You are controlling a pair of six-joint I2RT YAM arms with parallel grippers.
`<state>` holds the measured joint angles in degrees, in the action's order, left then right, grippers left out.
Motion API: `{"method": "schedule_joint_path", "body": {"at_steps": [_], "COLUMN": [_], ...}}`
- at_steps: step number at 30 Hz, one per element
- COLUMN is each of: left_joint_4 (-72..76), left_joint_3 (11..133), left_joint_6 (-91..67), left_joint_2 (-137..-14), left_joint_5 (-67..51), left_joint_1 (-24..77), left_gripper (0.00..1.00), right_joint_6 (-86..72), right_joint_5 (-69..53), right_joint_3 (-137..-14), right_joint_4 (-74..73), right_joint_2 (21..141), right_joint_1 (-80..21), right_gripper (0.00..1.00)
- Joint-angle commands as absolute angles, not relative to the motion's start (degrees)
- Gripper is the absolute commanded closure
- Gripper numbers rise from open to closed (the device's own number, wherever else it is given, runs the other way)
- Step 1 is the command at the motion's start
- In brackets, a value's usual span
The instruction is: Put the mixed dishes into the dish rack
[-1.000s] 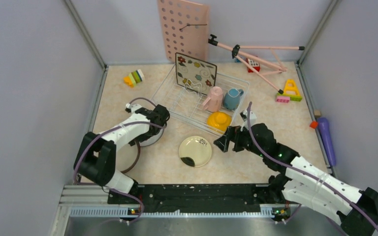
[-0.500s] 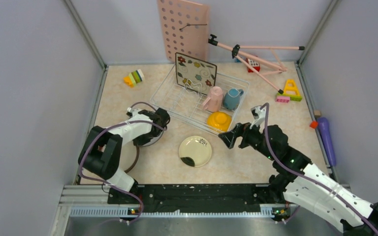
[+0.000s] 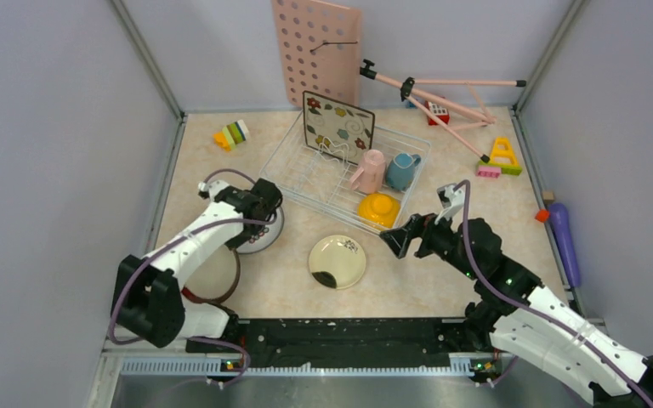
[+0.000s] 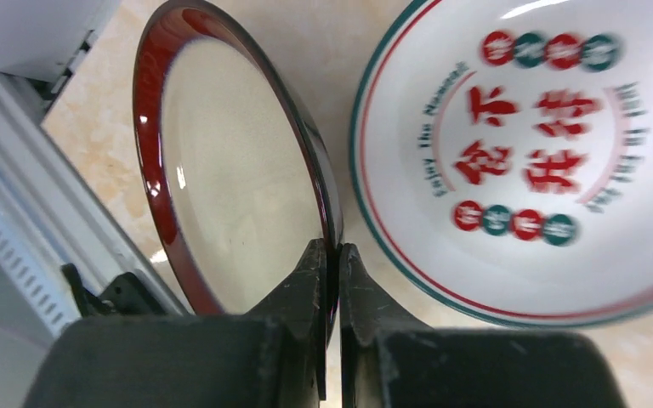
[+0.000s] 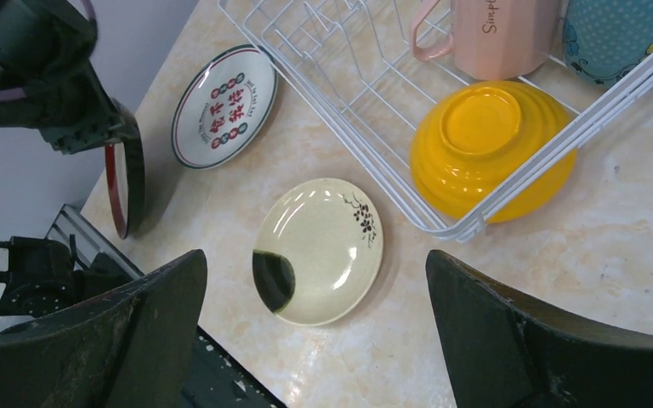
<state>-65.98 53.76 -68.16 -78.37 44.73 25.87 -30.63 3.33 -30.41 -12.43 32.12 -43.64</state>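
Snapped shut within the last second: left tool (image 4: 330, 251), now pinching the rim of the round dark-red-rimmed plate (image 4: 238, 170), tipped up on edge near the left edge of the tabletop (image 3: 476, 223). Right tool (image 3: 401, 236) drawn back, spread wide, holding nothing, just off the near corner of the white wire dish rack (image 3: 310, 180). Already racked: square flowered plate (image 3: 337, 126) upright at the far end, pink cup (image 3: 368, 171), blue cup (image 3: 401, 170), orange-yellow ribbed bowl (image 3: 379, 208) upside down in the near corner. Left to load: the gripped plate, round white plate with red characters (image 4: 527, 161) lying just beside it, round cream plate with black blotch (image 3: 337, 261) flat toward the near edge. Roughly halfway, at a guess.
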Motion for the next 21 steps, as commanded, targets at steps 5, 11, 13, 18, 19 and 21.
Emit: {"method": "schedule_joint_path", "body": {"at_steps": [5, 11, 13, 18, 19, 21], "left_joint_4": [-67.7, -62.8, -59.7, -55.3, -55.2, -54.0], "left_joint_3": [67.6, 73.4, 73.4, 74.0, 74.6, 74.9], "left_joint_6": [-61.9, -58.5, -58.3, -61.3, -62.4, -64.3], "left_joint_2": [-64.2, -58.8, -57.2, -56.3, -56.6, -56.8], "left_joint_5": [45.4, 36.1, 32.1, 26.1, 25.3, 23.5], "left_joint_1": [25.6, 25.6, 25.6, 25.4, 25.5, 25.5], "left_gripper": [1.0, 1.0, 1.0, 1.0, 1.0, 1.0], "right_joint_6": [-31.0, -31.9, -29.8, -18.7, -16.9, -14.2], "right_joint_5": [-6.4, -4.1, 1.1, 12.1, 13.3, 15.3], "right_joint_3": [-29.4, -34.9, -35.7, -41.2, -42.8, -45.1], "right_joint_4": [0.3, 8.0, 14.5, 28.2, 29.7, 33.6], "right_joint_2": [38.3, 53.4, 57.6, 69.0, 71.3, 75.6], "right_joint_1": [-44.1, -51.6, -56.5, -66.9, -67.8, -69.1], "right_gripper": [0.09, 0.19, 0.19, 0.2, 0.2, 0.19]}}
